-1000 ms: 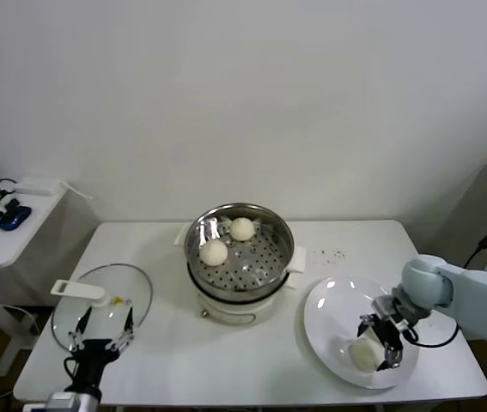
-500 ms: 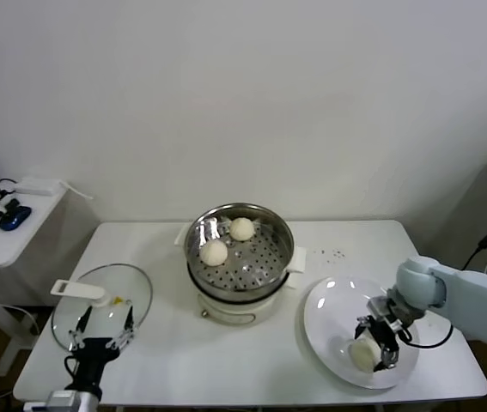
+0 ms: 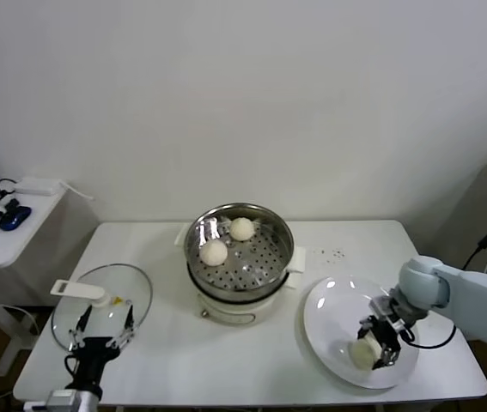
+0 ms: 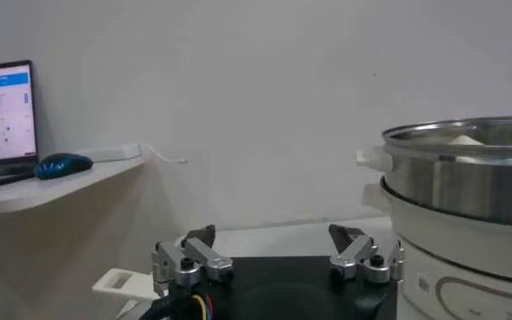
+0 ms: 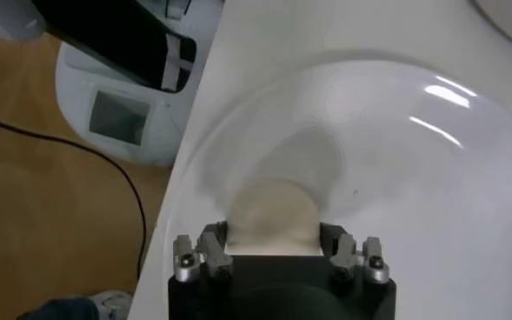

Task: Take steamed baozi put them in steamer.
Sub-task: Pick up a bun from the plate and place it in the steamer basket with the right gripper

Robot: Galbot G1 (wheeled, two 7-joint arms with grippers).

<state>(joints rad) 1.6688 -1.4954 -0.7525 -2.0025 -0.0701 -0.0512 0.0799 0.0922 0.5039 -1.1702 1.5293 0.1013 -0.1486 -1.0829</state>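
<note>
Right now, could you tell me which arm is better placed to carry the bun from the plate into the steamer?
The right: its gripper brackets the bun on the plate; the left gripper hangs open beside the glass lid.

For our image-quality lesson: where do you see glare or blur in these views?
Head view: bright highlights on the flat white plate. Right wrist view: glare streaks on that plate, and the round cream-white bun between the right tool looks soft and blurred.

The small cream-white dough bun [image 5: 271, 217] on the flat white plate [image 5: 429, 174] looks blurry, and its near side is hidden behind the right gripper [image 5: 271, 252] body in the wrist view.
</note>
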